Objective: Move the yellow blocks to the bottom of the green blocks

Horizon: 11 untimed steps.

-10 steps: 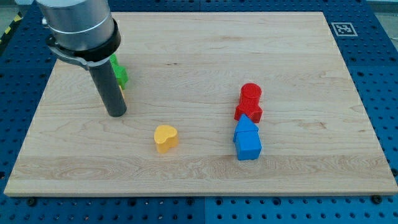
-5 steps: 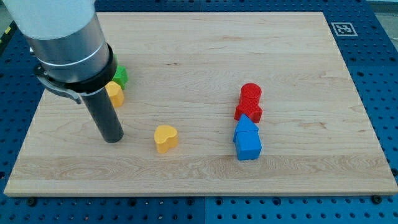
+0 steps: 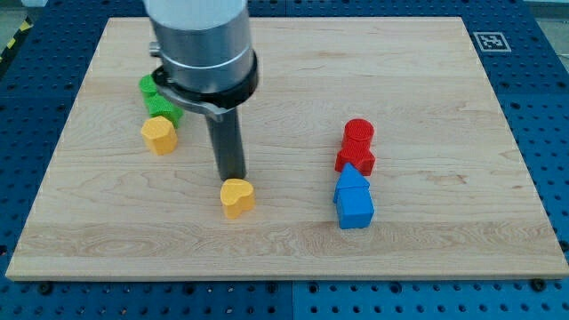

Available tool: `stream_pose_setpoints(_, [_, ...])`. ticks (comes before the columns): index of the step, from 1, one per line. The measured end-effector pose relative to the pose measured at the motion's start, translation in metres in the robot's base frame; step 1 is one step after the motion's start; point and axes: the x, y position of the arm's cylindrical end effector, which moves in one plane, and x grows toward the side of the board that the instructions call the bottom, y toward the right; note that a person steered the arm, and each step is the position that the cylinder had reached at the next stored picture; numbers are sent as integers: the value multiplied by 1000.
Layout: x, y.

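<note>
On a pale wooden board [image 3: 427, 249] set over a blue perforated table [image 3: 551, 133], a yellow heart-shaped block [image 3: 237, 197] lies nearest the view's bottom, left of centre. Its rounded lobes face the view's bottom right and its narrower end faces the view's top left, so its long axis runs roughly top left to bottom right. The block is a flat-topped, glossy yellow piece with darker side walls.

My tip [image 3: 233, 177], the lower end of a straight dark rod with no jaws to open or close, stands just above that heart's upper edge; whether it touches is too close to tell. It grips nothing.

To the view's right, well apart from the heart, a blue cube has a blue triangular block just behind it, touching a red block [image 3: 356, 160] of unclear shape; a red cylinder [image 3: 358, 133] sits just behind that.

Farther back on the view's left, a second yellow block [image 3: 160, 135], roughly hexagonal, rests just below a green block [image 3: 164, 108], touching or nearly touching it. A second green block [image 3: 148, 87] sits just behind the first, partly hidden by the arm's grey housing [image 3: 200, 40]. Their shapes cannot be made out.

A printed marker tag [image 3: 489, 41] sits beside the board's top right corner.
</note>
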Motion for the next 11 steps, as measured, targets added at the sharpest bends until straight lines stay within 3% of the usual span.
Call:
stream_pose_setpoints(2, [31, 31])
stream_pose_setpoints(4, [39, 5])
stream_pose_setpoints(6, [77, 44])
stream_pose_setpoints(10, [36, -25])
stream_pose_setpoints(11, [57, -26])
